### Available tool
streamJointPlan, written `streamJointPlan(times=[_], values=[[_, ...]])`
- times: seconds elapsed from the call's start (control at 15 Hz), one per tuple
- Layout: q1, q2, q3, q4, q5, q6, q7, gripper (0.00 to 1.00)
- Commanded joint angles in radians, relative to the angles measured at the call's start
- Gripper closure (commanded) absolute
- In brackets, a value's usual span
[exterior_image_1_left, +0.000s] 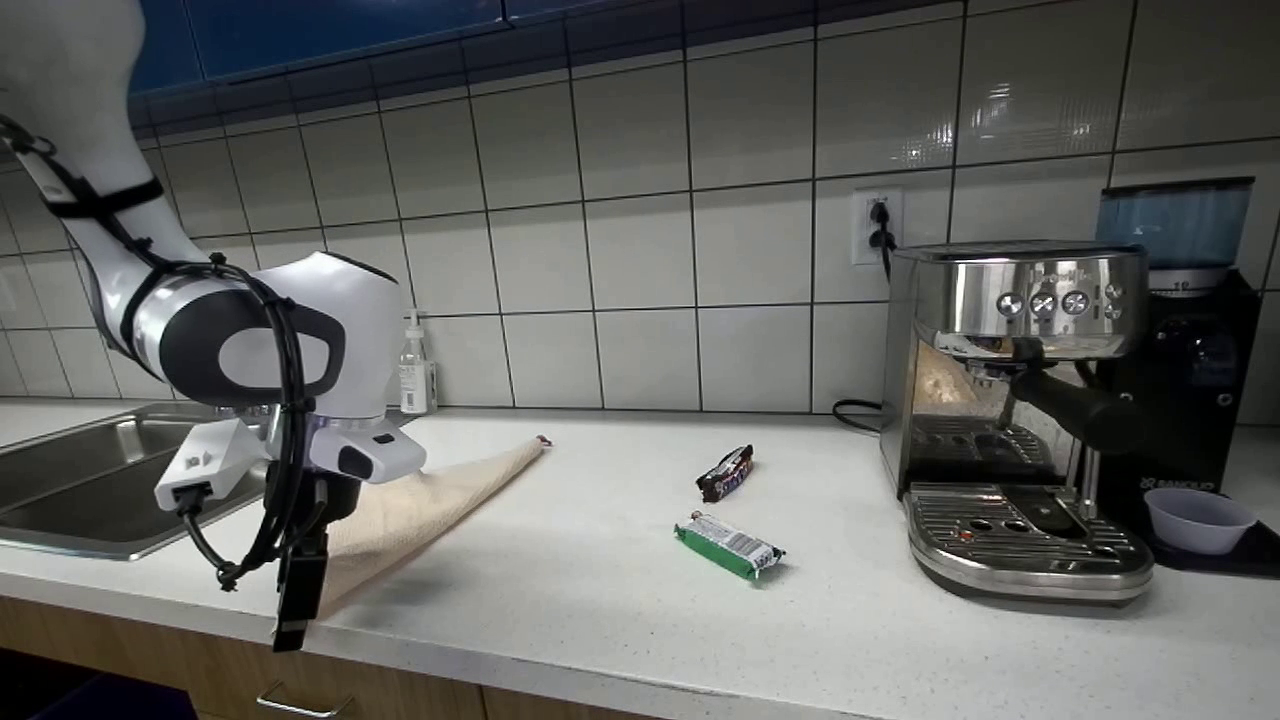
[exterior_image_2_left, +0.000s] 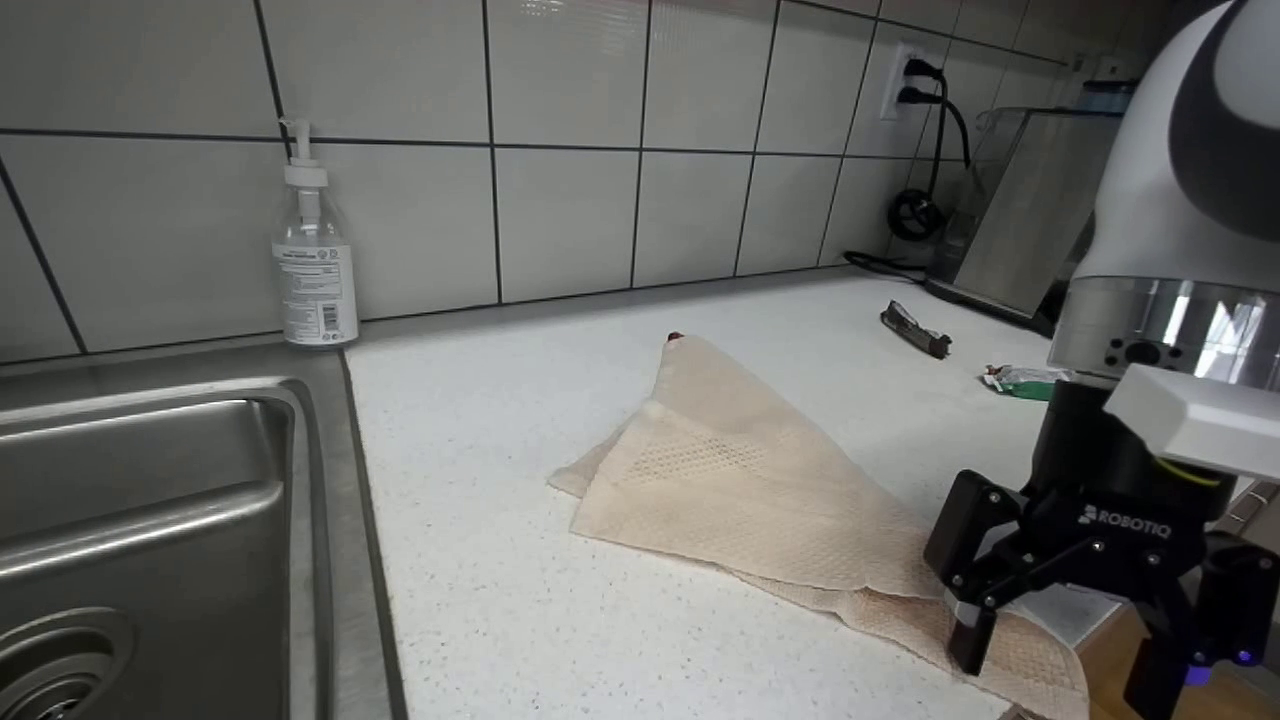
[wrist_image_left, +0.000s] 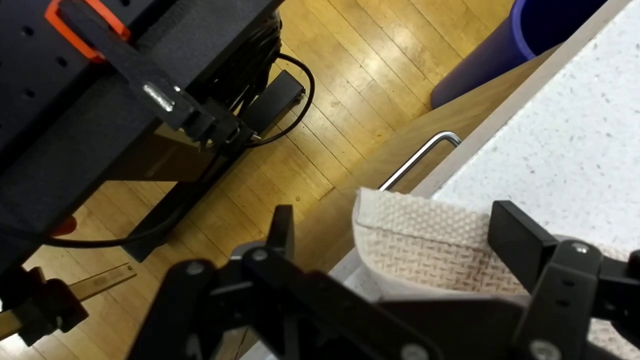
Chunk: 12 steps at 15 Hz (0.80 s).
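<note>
- Cloth, one: beige, woven, folded; lying on the white countertop beside the sink; one end out past the front edge, the opposite end tapering, with a small dark red spot at its tip
- Gripper: black; fingers spread wide, pointing down at that edge; cloth end between them in the wrist view; one finger on the countertop side, the other outside the edge; contact with the cloth cannot be told
- Pump bottle: clear, white label; upright by the tiled wall, at the sink's corner
- Dark packet and green-and-white packet: both on the countertop; near each other, between cloth and coffee machine
- Coffee machine: chrome; black grinder beside it; pale bowl in front of the grinder
- Drawer handle: metal; below the countertop's edge, seen in the wrist view
</note>
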Motion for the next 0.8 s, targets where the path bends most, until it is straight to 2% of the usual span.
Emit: streamJointPlan(times=[0.0, 0.07, 0.13, 0.2, 0.73], values=[[-0.016, 0.004, 0.017, 0.007, 0.029, 0.007, -0.037, 0.01], [-0.016, 0.003, 0.017, 0.007, 0.029, 0.006, -0.038, 0.05], [-0.017, 0.004, 0.016, 0.009, 0.03, 0.005, -0.037, 0.26], [-0.017, 0.004, 0.016, 0.01, 0.031, 0.002, -0.04, 0.3], [-0.017, 0.0, 0.018, 0.02, 0.036, 0.002, -0.051, 0.92]])
